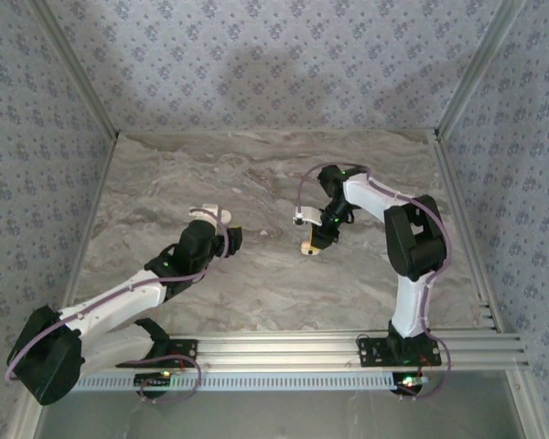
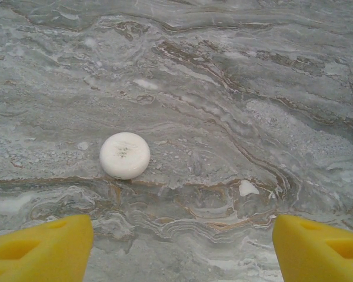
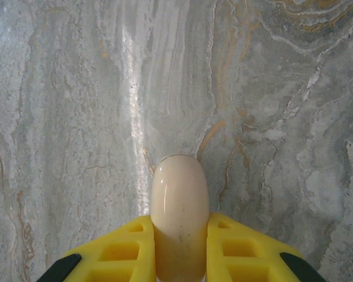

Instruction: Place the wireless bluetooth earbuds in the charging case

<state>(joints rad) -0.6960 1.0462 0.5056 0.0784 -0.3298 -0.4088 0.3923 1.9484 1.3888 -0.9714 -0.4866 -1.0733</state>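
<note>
Top external view: my right gripper (image 1: 316, 240) is clenched on the charging case (image 1: 309, 246), near the middle of the marble table (image 1: 284, 293). I judge that the case is being set down and is about to be let go.

Right wrist view: the case (image 3: 179, 194) sits upright between my yellow fingers (image 3: 123, 252). It is pinched on its two flat sides, and its rounded tan end juts past the fingertips. I cannot tell whether that end touches the marble, and its hollow is turned out of sight.

My right arm rises from its base, folds at the elbow to the right of the case, and reaches back leftward with the wrist tipped down.

Left of the case, my left gripper (image 1: 231, 238) hangs released, with the jaws standing wide and nothing between them. My left arm runs left from its base, folds at the elbow and reaches back on a diagonal toward the case, probably ready to fetch a piece.

Left wrist view: a round cream disc (image 2: 125, 155) lies flat ahead of the left gripper (image 2: 179, 249), apart from both fingers. To its right is a whitish fleck (image 2: 247, 188), which may be one of the earbuds or only a marble marking; I cannot tell which.
</note>
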